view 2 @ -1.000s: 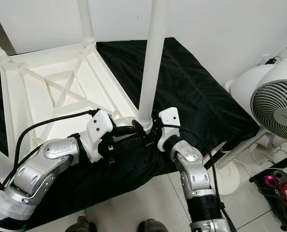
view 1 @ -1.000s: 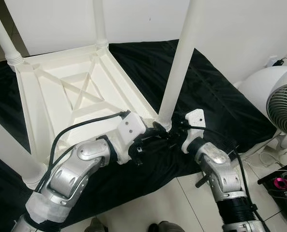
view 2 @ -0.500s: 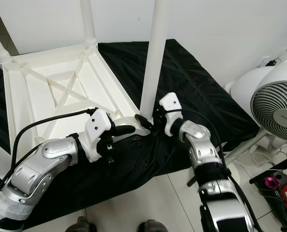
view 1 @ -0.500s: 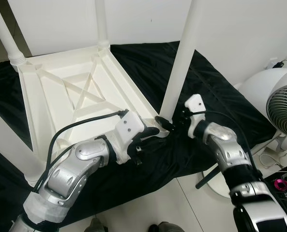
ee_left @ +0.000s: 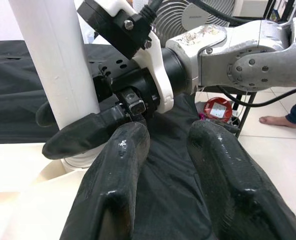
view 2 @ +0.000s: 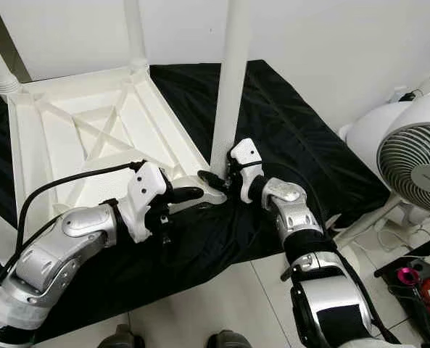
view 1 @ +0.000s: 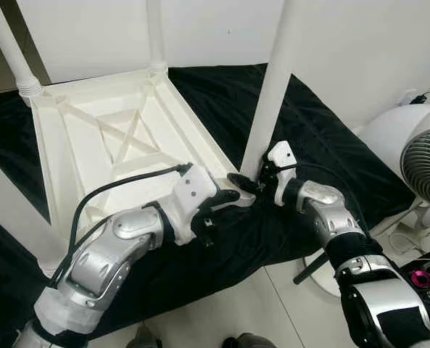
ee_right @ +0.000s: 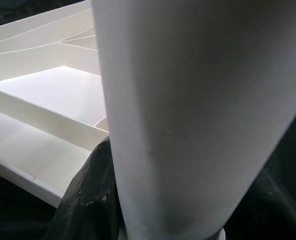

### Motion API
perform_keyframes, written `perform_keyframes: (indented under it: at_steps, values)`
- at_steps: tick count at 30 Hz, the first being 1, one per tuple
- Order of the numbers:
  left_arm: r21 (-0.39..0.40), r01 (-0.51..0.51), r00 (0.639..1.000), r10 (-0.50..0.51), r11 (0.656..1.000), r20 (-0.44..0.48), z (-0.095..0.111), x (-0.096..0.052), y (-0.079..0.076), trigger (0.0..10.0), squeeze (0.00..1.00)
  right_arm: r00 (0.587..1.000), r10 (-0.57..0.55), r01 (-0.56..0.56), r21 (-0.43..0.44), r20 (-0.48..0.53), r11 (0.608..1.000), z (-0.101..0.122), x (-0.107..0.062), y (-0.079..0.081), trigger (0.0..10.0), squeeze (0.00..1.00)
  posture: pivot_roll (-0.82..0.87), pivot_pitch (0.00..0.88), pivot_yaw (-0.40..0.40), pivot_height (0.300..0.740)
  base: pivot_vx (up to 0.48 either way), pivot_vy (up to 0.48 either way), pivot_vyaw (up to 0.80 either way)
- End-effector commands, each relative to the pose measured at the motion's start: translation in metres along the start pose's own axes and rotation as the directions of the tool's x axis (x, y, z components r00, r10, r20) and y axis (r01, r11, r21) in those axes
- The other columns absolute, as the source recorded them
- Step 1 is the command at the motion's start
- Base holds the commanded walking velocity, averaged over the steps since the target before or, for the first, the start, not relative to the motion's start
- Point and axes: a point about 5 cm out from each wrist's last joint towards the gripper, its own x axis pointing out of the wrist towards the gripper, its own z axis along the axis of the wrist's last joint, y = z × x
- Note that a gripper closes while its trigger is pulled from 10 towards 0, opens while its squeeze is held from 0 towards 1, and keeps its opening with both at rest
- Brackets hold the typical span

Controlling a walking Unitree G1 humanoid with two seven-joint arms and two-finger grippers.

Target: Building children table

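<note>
The white table lies upside down on a black cloth spread over a raised surface, its ribbed underside facing up. Legs stand at its corners; the near right leg rises from the corner closest to the robot.

The right gripper is at the base of that leg with its jaws clenched around it: the right wrist view has the leg between the two black fingers. The left gripper lies just beside it on the table's near corner, jaws released and holding nothing, its fingers apart over the cloth and pointing at the right gripper. A black cable loops from the left arm across the table's edge.

To the right, off the cloth, stands a white fan on the tiled floor, with a pink-and-grey device near it. A person's bare foot rests on the tiles beyond the right arm.
</note>
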Motion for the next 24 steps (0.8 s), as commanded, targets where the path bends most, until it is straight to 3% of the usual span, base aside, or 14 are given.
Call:
perform_keyframes:
  at_steps: [1,2,3,4,8,11,13,14,21,23,24]
  values:
    - [0.010,0.036,0.999,-0.036,0.999,0.000,0.003,0.001,-0.002,10.0,0.00,0.999,0.015,-0.015,-0.016,-0.042,1.000,-0.008,-0.005,0.001,0.0,0.00,-0.06,0.025,-0.044,0.740,0.000,0.000,0.00]
    - [0.009,0.036,0.999,-0.036,0.999,0.000,0.003,0.001,-0.001,10.0,0.00,0.999,0.013,-0.013,-0.007,-0.039,1.000,-0.009,-0.006,0.001,1.2,0.00,-0.06,0.025,-0.044,0.740,0.000,0.000,0.00]
    - [0.009,0.036,0.999,-0.036,0.999,0.000,0.003,0.001,-0.001,10.0,0.00,0.999,0.002,-0.002,-0.001,-0.035,1.000,-0.010,-0.008,0.001,1.2,0.00,-0.06,0.026,-0.043,0.740,0.000,0.000,0.00]
    - [0.009,0.035,0.999,-0.035,0.999,0.000,0.002,0.001,-0.001,10.0,0.00,1.000,-0.025,0.026,0.016,-0.018,1.000,-0.010,-0.009,0.001,10.0,0.00,-0.07,0.026,-0.042,0.740,0.000,0.000,0.00]
    - [0.012,0.033,0.999,-0.033,0.999,0.001,0.003,0.002,0.001,10.0,0.00,0.995,-0.095,0.095,0.063,0.011,0.994,-0.010,-0.009,0.000,10.0,0.00,-0.07,0.027,-0.039,0.740,0.000,0.000,0.00]
    - [0.014,0.024,1.000,-0.024,1.000,0.007,0.003,0.003,0.003,10.0,0.00,0.975,-0.219,0.215,0.107,0.033,0.971,-0.010,-0.007,0.000,10.0,0.00,-0.08,0.028,-0.033,0.740,0.000,0.000,0.00]
    - [0.014,0.024,1.000,-0.024,1.000,0.007,0.003,0.003,0.003,10.0,0.00,0.975,-0.219,0.215,0.107,0.033,0.971,-0.010,-0.007,0.000,10.0,0.00,-0.08,0.028,-0.033,0.740,0.000,0.000,0.00]
    - [0.011,0.023,1.000,-0.023,1.000,0.011,0.004,0.004,0.004,10.0,0.00,0.944,-0.327,0.319,0.134,0.040,0.938,-0.009,-0.003,0.006,10.0,0.00,-0.09,0.030,-0.026,0.740,0.000,0.000,0.00]
    - [0.010,0.022,1.000,-0.022,1.000,0.014,0.004,0.004,0.005,10.0,0.00,0.894,-0.447,0.437,0.176,0.020,0.882,-0.008,0.003,0.019,10.0,0.00,-0.09,0.033,-0.022,0.740,0.000,0.000,0.00]
    - [0.009,0.021,1.000,-0.021,1.000,0.014,0.004,0.004,0.006,10.0,0.00,0.823,-0.568,0.561,0.174,-0.009,0.809,-0.007,0.006,0.029,10.0,0.00,-0.09,0.035,-0.022,0.740,0.000,0.000,0.00]
    - [0.009,0.021,1.000,-0.021,1.000,0.014,0.004,0.004,0.006,10.0,0.00,0.823,-0.568,0.561,0.174,-0.009,0.809,-0.007,0.006,0.029,10.0,0.00,-0.09,0.035,-0.022,0.740,0.000,0.000,0.00]
